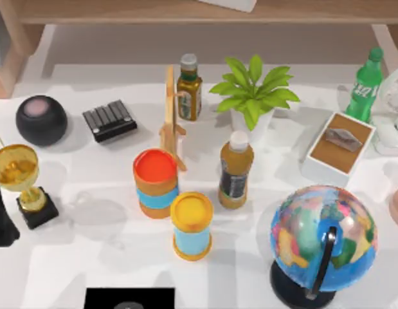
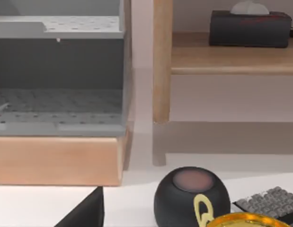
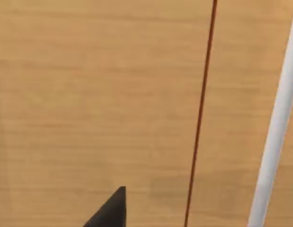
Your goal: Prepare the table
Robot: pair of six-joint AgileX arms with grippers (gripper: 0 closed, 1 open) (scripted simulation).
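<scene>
Basically nothing looked done yet: the table [image 1: 70, 270] was packed and no item sat in a gripper. At 9 o'clock in the top view stood a gold trophy [image 1: 20, 180] on its black base, with a dark tip of the left gripper [image 1: 2, 215] just beside it at the left edge; its finger state, cannot tell. At 10 o'clock sat a black round speaker [image 1: 41, 120], then a small dark keyboard [image 1: 109, 120]. Near centre stood a wooden stand [image 1: 172, 122], a red-topped can [image 1: 156, 183], a yellow-topped can [image 1: 191, 225], a green-labelled bottle [image 1: 189, 87] and an amber bottle [image 1: 236, 170]. At 12 to 1 o'clock was a potted plant [image 1: 253, 93]; at 2 o'clock a tissue box [image 1: 341, 147] and a green soda bottle [image 1: 365, 84]; at 4 to 5 o'clock a globe [image 1: 323, 239]. The wooden shelf [image 1: 186, 13] ran along 12 o'clock. The right wrist view gave wood grain and a dark fingertip, so the right gripper's state was cannot tell too. I judged the whole clearing or arranging job remained.
</scene>
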